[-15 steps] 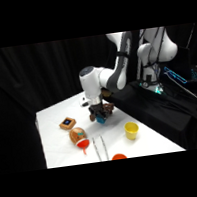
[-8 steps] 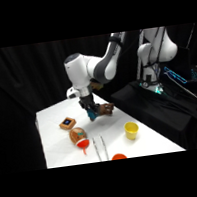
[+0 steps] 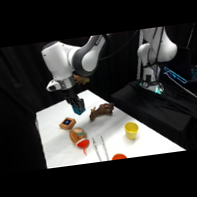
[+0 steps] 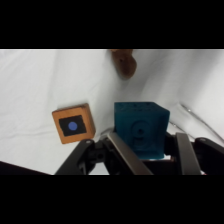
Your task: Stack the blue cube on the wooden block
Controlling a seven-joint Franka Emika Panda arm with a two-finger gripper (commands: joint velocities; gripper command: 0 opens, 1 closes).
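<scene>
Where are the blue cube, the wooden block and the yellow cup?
blue cube (image 4: 140,131), wrist view, on its front face.
wooden block (image 4: 74,123), wrist view, on its dark centre mark.
yellow cup (image 3: 132,130), side view, on its outer wall.

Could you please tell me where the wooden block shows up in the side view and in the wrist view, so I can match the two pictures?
Side view: the wooden block lies on the white table, below and left of the gripper.
Wrist view: the block sits left of centre, beside the blue cube that the gripper holds.
Shared landmark: the block's dark blue square mark, and the held cube.
</scene>
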